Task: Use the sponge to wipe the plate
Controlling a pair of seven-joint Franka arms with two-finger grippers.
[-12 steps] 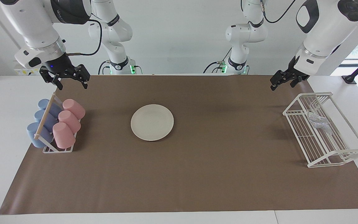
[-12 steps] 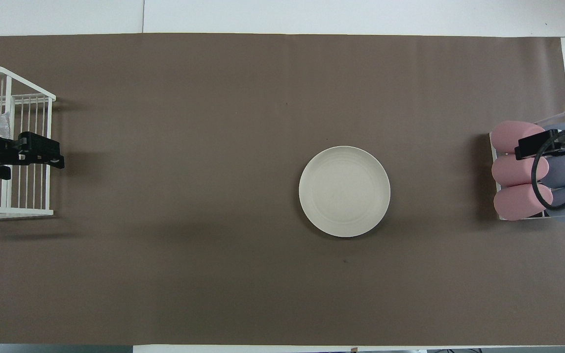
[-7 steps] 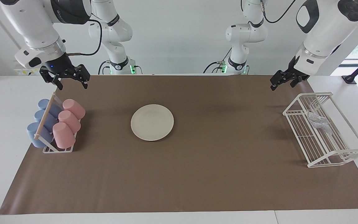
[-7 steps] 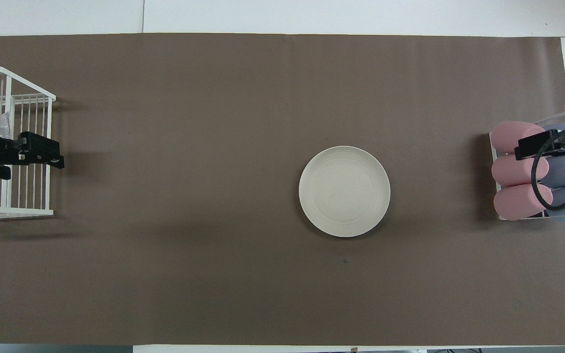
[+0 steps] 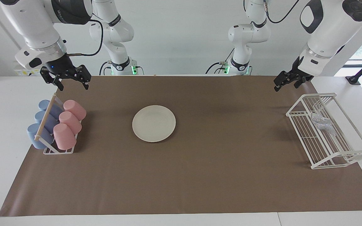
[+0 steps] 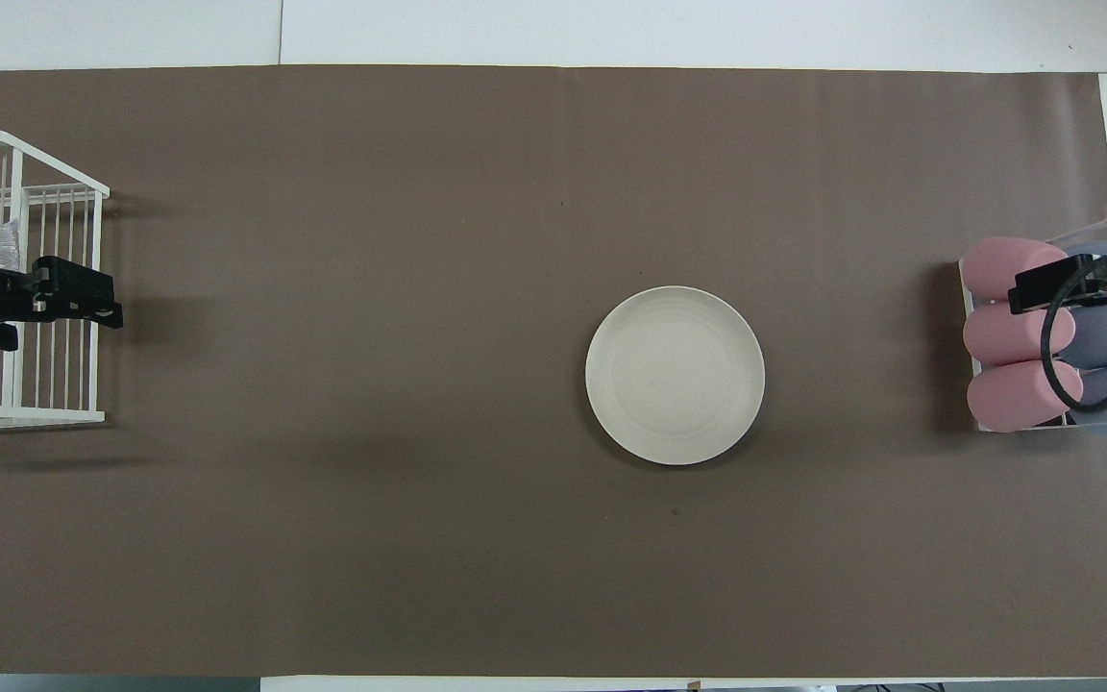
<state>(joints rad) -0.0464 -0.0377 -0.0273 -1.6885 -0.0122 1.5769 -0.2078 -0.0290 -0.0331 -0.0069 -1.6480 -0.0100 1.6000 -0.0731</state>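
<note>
The left end effector (image 5: 284, 82) hangs released above the rack (image 5: 306, 139), whose wires half hide the sponge (image 5: 321, 123) lying in it, below the end effector. The right end effector (image 5: 71, 82) hangs released over the cups (image 5: 64, 125), partly covering them in the overhead view. The plate (image 5: 154, 123) sits on the counter (image 5: 200, 175) between both, untouched.
</note>
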